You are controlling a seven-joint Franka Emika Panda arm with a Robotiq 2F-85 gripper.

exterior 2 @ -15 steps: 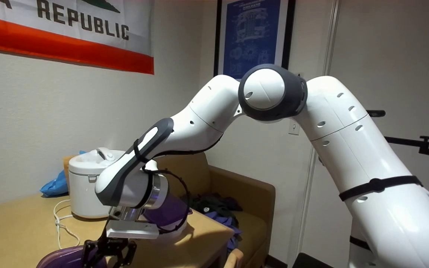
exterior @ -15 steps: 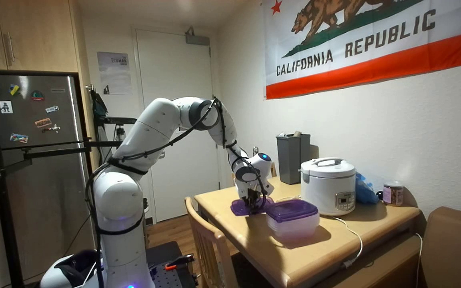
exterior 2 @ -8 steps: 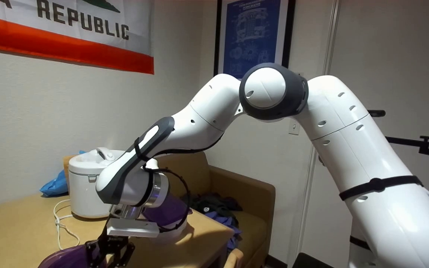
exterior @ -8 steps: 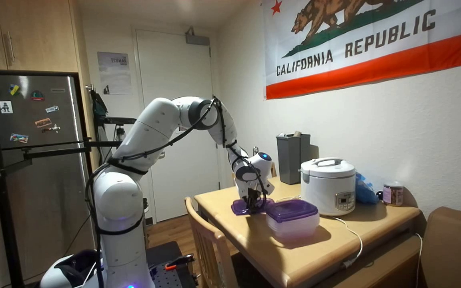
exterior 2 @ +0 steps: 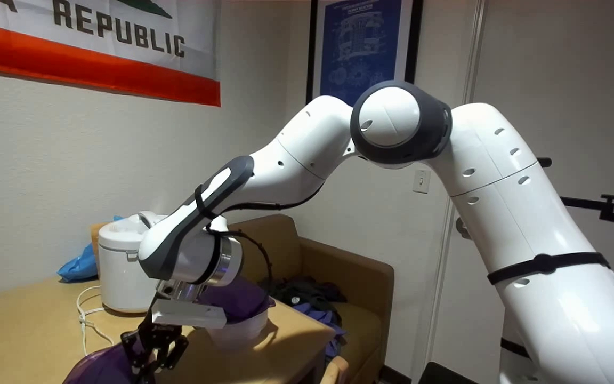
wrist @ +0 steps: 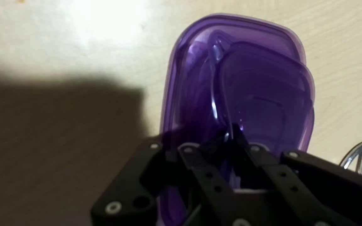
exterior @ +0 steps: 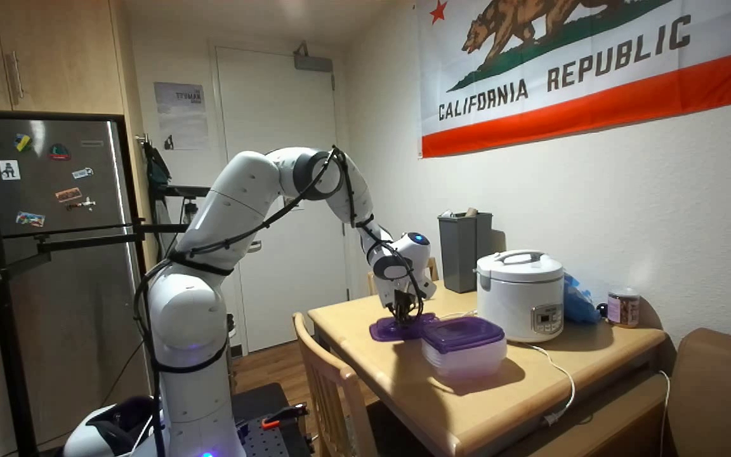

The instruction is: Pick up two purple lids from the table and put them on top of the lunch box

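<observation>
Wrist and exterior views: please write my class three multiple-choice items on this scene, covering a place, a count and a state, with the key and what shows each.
1. Place: relative to the white, rounded rice cooker, the low, rectangular, lavender plastic lunch box stands: A. inside; B. on top; C. beside it.
2. Count: in the wrist view, how many purple, rounded-rectangular plastic lids show? A. one; B. two; C. five.
3. State: at the upper lid, the jaws are: A. pinching its rim; B. wide apart; C. out of view.

1 C: an exterior view shows both on the light tan wooden table, side by side.
2 B: two offset outlines overlap there.
3 A: the wrist view shows the jaws meeting at that rim.
</observation>
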